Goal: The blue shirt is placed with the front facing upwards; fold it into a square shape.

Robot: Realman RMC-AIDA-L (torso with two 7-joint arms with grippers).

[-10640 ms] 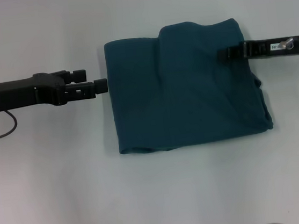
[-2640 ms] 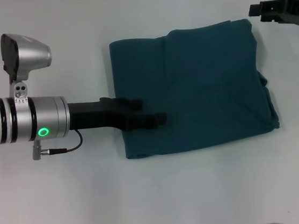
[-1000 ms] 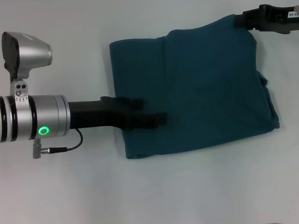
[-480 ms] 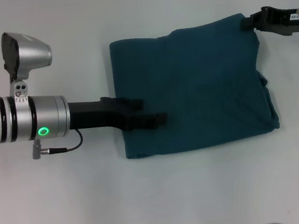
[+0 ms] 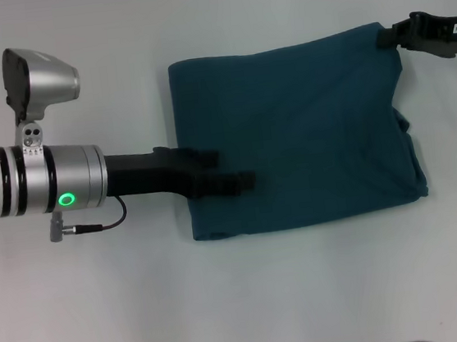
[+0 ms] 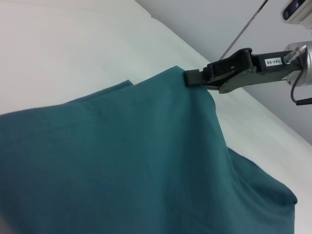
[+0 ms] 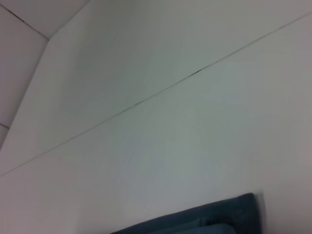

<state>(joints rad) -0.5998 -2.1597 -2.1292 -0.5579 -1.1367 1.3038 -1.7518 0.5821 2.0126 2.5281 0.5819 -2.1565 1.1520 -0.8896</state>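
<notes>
Though folded down to a rough rectangle, the blue shirt (image 5: 294, 134) lies flat on the white desk (image 5: 243, 301) with its plain teal side up, its longer axis running across the robot from left to right. Its left and near edges are straight folds, while loose layers bunch along its right edge.

The right gripper (image 5: 388, 36) meets the shirt at its far right corner, and that corner is drawn out into a small point. In the left wrist view the right gripper (image 6: 195, 77) has its jaws pinched shut on the cloth there, the fabric rising to them in a taut ridge.

The left gripper (image 5: 242, 181) reaches over the shirt's left edge, about midway along it, and lies low on the fabric. Its jaws are parted. The silver left arm (image 5: 31, 177) behind it extends away from the shirt, a green ring light glowing on it.
</notes>
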